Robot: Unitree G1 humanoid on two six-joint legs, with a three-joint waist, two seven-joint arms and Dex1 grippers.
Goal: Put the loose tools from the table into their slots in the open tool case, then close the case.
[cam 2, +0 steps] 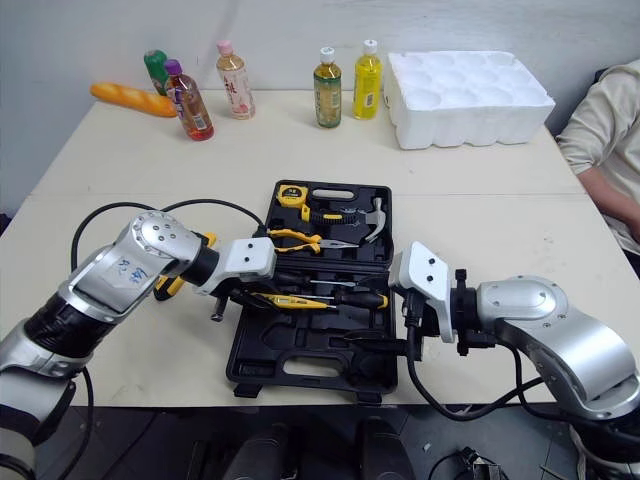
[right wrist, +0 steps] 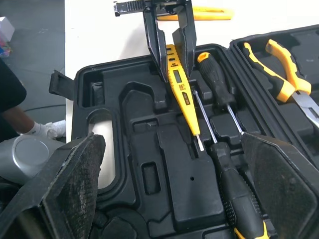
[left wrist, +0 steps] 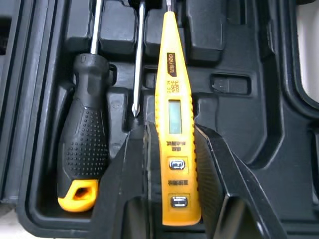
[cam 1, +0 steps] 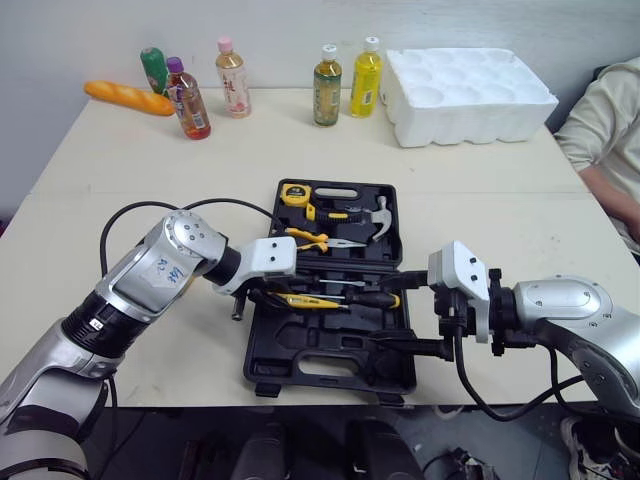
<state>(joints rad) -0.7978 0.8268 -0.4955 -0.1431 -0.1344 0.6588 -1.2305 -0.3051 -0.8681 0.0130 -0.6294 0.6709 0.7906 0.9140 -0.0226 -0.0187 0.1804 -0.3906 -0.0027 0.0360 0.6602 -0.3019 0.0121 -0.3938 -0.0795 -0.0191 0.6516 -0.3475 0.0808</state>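
The black tool case (cam 1: 330,362) lies open at the table's front middle. Its far half holds a tape measure (cam 1: 294,194), a hammer (cam 1: 376,218) and yellow pliers (cam 1: 318,240). My left gripper (left wrist: 169,128) is shut on a yellow tester pen (left wrist: 174,112), holding it low over the near half, right beside a black screwdriver (left wrist: 82,144) with an orange end. The right wrist view shows the pen (right wrist: 183,97) slanting down into the moulded slots. My right gripper (cam 1: 392,313) stands open at the case's right edge, nothing between its fingers (right wrist: 75,184).
A yellow tool (cam 2: 186,266) lies on the table left of the case, partly behind my left arm. Several bottles (cam 1: 327,86), a bread loaf (cam 1: 128,97) and a white foam tray (cam 1: 468,95) line the far edge. A person's sleeve (cam 1: 610,120) is at the right.
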